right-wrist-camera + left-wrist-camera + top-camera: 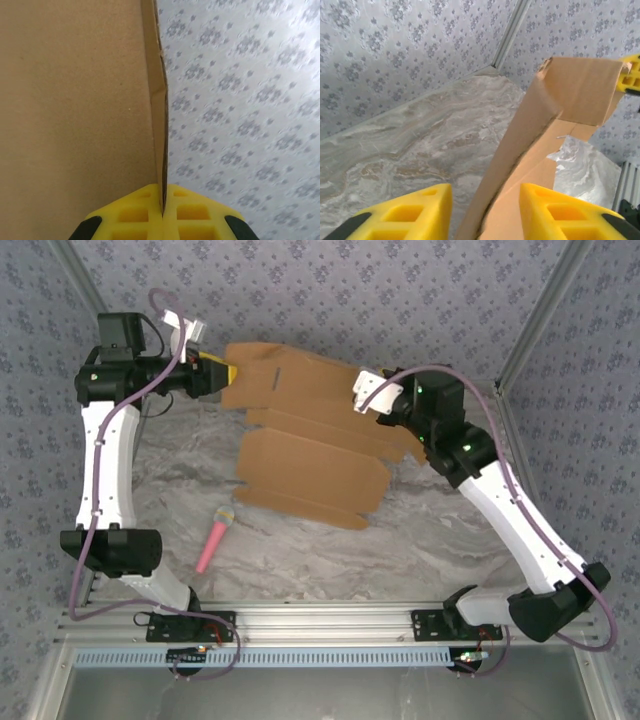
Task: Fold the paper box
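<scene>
In the left wrist view, the left gripper (482, 197) is sitting at the bottom of the frame with its yellow fingers (415, 210) apart. The edge of the plain brown die-cut cardboard paper box (580, 90) is rising between them, with a gap showing on the frame's left side. In the right wrist view, the right gripper (163, 195) is pinching a thin cardboard edge at bottom centre, its pads pressed together on it. In the top view, the paper box is spreading across the upper middle of the grey marbled tabletop (430, 540), reaching from one claw to the other. A small pink toy microphone (215, 538) is lying to its lower left, apart from the cardboard
</scene>
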Available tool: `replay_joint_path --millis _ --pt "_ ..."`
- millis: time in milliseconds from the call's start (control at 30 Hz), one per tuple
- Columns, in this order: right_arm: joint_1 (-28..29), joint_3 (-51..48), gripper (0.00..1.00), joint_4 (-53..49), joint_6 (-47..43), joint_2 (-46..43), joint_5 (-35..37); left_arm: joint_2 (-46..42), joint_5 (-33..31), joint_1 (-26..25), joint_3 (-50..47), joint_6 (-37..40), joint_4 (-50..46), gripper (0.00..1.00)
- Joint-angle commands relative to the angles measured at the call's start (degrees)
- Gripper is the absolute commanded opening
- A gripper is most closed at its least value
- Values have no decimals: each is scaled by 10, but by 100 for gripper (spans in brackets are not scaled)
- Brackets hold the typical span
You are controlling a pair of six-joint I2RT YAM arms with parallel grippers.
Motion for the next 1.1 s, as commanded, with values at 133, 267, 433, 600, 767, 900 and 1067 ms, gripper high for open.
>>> replay_joint_path --millis 133,267,433,600,767,900,1067 --pt "-56 87 0 -243 201 -9 -146 -69 8 9 -92 51 81 70" --pt "-101 91 0 -279 261 -8 -209 -132 -7 9 -226 55 184 83" --pt "-161 94 0 -282 324 -6 -285 -194 -66 8 -376 2 348 89" --pt "-195 121 0 -304 371 12 -306 -177 -145 6 -427 -72 424 91" --pt "-202 134 0 -332 394 48 -307 -128 -199 -19 -430 -139 419 88" --pt "-203 128 0 -352 399 72 -297 -142 -274 -73 -478 -191 463 86" --pt "-202 98 0 -354 390 92 -252 -166 -340 -157 -562 -212 524 86"
